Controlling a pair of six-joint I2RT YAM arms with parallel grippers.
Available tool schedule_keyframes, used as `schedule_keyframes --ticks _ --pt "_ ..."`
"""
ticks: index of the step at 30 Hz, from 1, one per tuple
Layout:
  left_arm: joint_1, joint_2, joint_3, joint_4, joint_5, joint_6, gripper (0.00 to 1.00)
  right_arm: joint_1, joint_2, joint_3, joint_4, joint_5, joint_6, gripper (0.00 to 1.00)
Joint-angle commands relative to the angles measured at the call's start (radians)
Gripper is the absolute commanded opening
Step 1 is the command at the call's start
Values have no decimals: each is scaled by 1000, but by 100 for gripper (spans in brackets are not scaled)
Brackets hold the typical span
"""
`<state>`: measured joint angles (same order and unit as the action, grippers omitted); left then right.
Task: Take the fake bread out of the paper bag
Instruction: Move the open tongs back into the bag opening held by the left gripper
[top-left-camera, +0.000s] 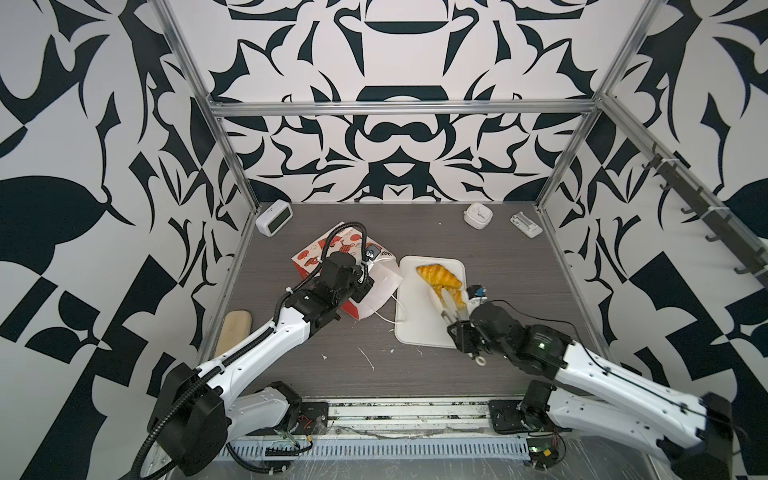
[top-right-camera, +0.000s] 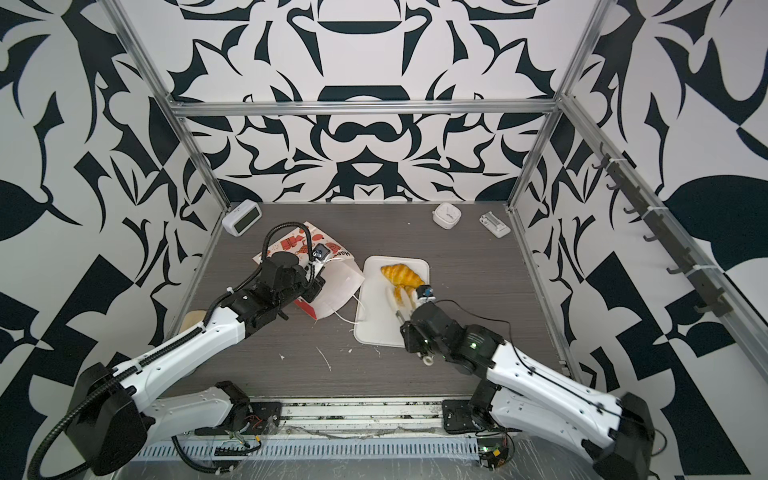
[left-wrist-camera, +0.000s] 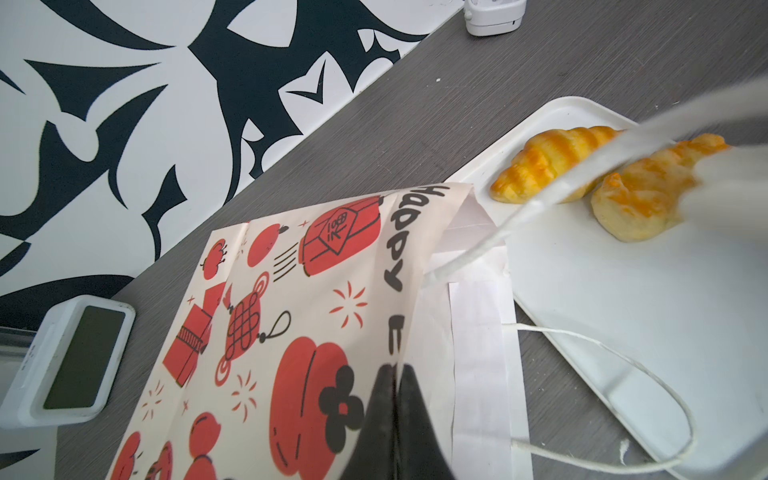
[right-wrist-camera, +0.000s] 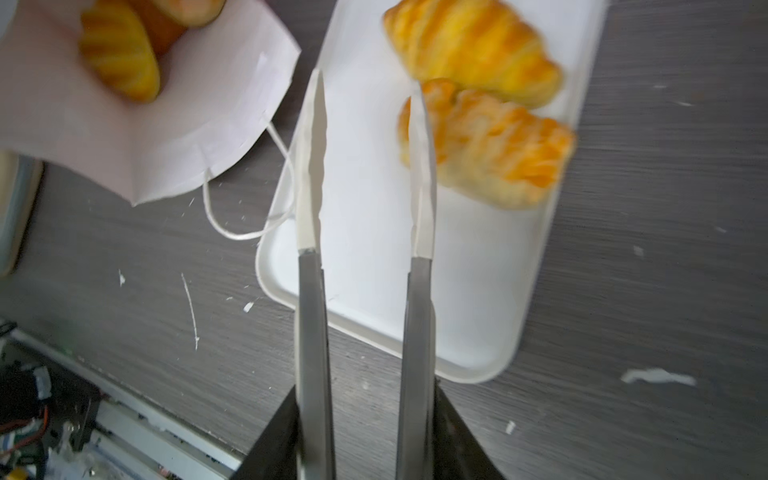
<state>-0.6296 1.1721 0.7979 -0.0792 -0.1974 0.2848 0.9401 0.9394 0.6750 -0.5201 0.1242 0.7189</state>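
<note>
The right claw (right-wrist-camera: 366, 81) hangs spread and empty over the tray (right-wrist-camera: 365, 257), just beside the turnover (right-wrist-camera: 498, 145). In a top view the croissant (top-left-camera: 438, 274) touches it at 11 o'clock. Two breads are out, so next comes the bag (right-wrist-camera: 124, 137), on its side on the tabletop (right-wrist-camera: 623, 291) at the tray's 9 o'clock. Enter low, straddling the ridged bun (right-wrist-camera: 118, 54) inside. The left claw (left-wrist-camera: 397, 370), pinching the bag's upper wall, should lift the mouth wide.
</note>
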Motion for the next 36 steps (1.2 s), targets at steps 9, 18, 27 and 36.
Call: schedule_keyframes --ticks 9,18,27,36 --pt "-1 -7 0 -3 2 -1 6 86 475 284 435 -85 -250 46" --pt "-2 -34 -12 -11 9 1 5 86 732 420 578 -56 -300 50" --pt "-1 -43 -1 -10 34 -13 5 86 868 492 639 59 -409 53" --pt "-1 -57 4 -21 43 -20 6 86 974 598 654 175 -490 53"
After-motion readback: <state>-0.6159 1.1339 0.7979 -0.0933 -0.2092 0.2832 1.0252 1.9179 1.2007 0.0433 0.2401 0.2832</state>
